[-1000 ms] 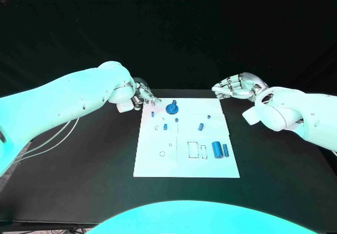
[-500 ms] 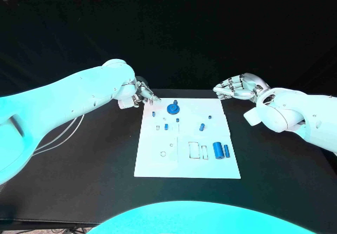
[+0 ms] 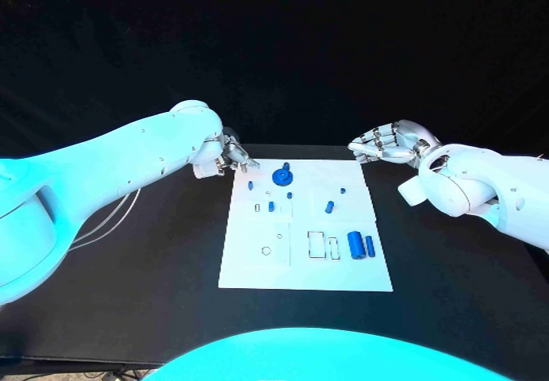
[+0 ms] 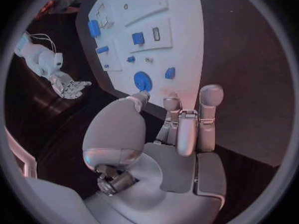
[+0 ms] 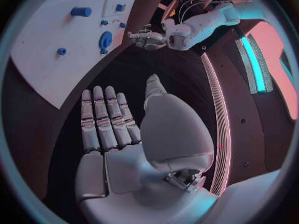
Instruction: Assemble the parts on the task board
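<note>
While empty — each robot hand (image 3: 232,153) (image 3: 389,141) partly open.

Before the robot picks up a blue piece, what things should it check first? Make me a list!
1. Left hand free to grab: ok, it holds nothing, fingers apart by the board's far left corner.
2. Right hand free: ok, it holds nothing and sits past the far right corner.
3. Task board flat on the table: ok.
4. Round blue part near the left hand, nothing on top of it: ok.
5. Big blue cylinder lying on the board, easy to reach from above: ok.
6. Which hole each small blue piece fits: cannot tell, they are too tiny here.
</note>
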Robot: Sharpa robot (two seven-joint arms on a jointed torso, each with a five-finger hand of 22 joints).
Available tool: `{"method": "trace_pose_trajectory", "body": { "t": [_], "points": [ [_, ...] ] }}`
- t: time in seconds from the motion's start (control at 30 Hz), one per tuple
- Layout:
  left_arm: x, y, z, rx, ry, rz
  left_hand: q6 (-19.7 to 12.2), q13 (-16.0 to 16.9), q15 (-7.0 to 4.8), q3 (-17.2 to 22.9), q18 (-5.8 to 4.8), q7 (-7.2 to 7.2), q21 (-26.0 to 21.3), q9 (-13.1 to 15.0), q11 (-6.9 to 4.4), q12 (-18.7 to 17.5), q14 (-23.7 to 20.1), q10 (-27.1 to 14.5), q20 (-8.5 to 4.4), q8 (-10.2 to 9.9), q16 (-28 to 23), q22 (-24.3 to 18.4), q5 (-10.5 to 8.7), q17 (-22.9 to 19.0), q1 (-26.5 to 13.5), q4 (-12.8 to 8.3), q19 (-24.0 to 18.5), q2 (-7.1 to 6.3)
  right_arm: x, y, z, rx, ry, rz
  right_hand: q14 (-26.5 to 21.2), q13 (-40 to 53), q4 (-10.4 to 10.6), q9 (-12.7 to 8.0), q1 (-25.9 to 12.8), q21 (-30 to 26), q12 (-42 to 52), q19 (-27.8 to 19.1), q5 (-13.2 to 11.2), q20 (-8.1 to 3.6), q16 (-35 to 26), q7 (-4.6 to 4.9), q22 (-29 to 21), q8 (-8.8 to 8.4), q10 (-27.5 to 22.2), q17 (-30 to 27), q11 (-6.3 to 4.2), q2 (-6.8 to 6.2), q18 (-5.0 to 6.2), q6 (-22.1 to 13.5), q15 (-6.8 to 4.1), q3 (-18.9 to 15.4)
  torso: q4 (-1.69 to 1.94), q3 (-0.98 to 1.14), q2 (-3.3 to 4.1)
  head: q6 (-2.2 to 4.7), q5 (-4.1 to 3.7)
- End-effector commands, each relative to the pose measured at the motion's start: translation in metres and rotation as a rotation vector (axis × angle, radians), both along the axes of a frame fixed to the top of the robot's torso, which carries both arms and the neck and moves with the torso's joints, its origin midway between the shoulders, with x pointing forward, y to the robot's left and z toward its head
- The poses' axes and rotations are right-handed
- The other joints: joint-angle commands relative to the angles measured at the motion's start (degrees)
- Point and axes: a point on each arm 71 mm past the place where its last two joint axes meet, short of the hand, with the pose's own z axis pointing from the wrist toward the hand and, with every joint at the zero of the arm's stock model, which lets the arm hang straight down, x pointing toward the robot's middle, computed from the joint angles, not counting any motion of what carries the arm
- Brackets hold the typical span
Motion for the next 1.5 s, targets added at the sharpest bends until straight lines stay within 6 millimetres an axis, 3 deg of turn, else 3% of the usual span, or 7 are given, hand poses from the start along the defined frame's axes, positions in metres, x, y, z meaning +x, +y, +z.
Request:
{"method": "trace_pose_trajectory", "body": {
  "t": [0.03, 0.23, 0.73, 0.97, 1.5],
  "points": [
    [-0.002, -0.003, -0.007, 0.000, 0.017, -0.015, -0.02, -0.07, 0.14, -1.58, 0.25, 0.31, 0.79, -0.61, 0.97, 0.77, 6.17, 0.23, 0.66, -0.71, 0.80, 1.31, -0.36, 15.82, 0.49, 0.03, 0.68, 0.44, 0.000, 0.001, 0.000, 0.001, -0.002, 0.005, 0.60, -0.45, 0.15, 0.76, 0.41, 1.20, -0.79, 1.19, -0.45, 0.10, 0.62, 2.47, 0.66, 0.10, -0.16, -0.37, -0.26, 0.43, 0.34, 0.50, -0.22, 1.29, 0.02, -0.11, 0.04, 0.00, -0.03],
    [-0.004, -0.004, -0.017, 0.007, 0.031, -0.018, 1.19, -0.39, 0.20, -3.15, 0.33, 0.28, 0.67, -1.57, 1.00, 0.78, 6.17, -0.02, 0.79, -1.20, 0.80, 1.08, -0.61, 15.82, -1.25, 0.36, 0.44, 0.45, 0.000, 0.001, 0.000, 0.001, -0.001, 0.006, 0.57, -0.46, 0.20, 0.76, 0.34, 1.19, -0.80, 1.20, -0.46, 0.11, 0.59, 2.53, 0.65, 0.08, -0.17, -0.40, -0.23, 0.38, 0.32, 0.49, -0.20, 1.23, 0.01, -0.02, 0.01, 0.00, -0.08],
    [-0.006, -0.001, -0.029, 0.033, 0.049, -0.018, 2.32, -0.55, 0.13, -3.55, 0.32, 0.08, 0.82, -1.81, 0.85, 0.79, 6.17, -0.15, 0.77, -0.96, 0.80, 1.25, -0.44, 15.82, -1.05, 0.15, 0.46, 0.82, -0.001, 0.001, 0.000, 0.001, -0.001, 0.006, 0.57, -0.46, 0.20, 0.76, 0.34, 1.19, -0.80, 1.20, -0.46, 0.11, 0.59, 2.53, 0.65, 0.08, -0.17, -0.40, -0.23, 0.38, 0.32, 0.49, -0.20, 1.23, 0.01, 0.04, -0.02, -0.10, -0.08],
    [-0.008, -0.005, -0.030, 0.022, 0.063, -0.033, 5.22, -0.52, -0.50, -3.67, 0.29, -0.85, 1.12, -0.94, 0.07, 0.99, 6.17, 0.06, 0.30, 1.27, 0.80, 1.56, -0.31, 15.82, 1.34, -0.15, 0.48, 1.33, 0.000, 0.001, -0.001, 0.001, -0.001, 0.007, 0.53, -0.46, 0.27, 0.75, 0.24, 1.16, -0.82, 1.21, -0.45, 0.11, 0.55, 2.60, 0.61, 0.05, -0.18, -0.48, -0.17, 0.33, 0.30, 0.47, -0.17, 1.15, 0.03, 0.05, -0.04, -0.20, -0.08],
    [-0.007, -0.006, -0.028, 0.004, 0.032, -0.013, 5.82, -0.09, -0.97, -3.59, 0.24, -1.44, 1.38, 0.62, -0.47, 1.29, 6.17, 0.55, -0.11, 3.43, 0.80, 1.84, -0.30, 15.82, 2.58, -0.10, 0.61, 1.69, 0.000, 0.002, -0.001, 0.001, 0.001, 0.009, 0.49, -0.46, 0.35, 0.75, 0.14, 1.12, -0.82, 1.22, -0.44, 0.12, 0.50, 2.67, 0.57, 0.03, -0.16, -0.57, -0.14, 0.36, 0.28, 0.50, -0.13, 1.10, 0.01, 0.08, 0.01, -0.17, -0.16]
  ]
}}
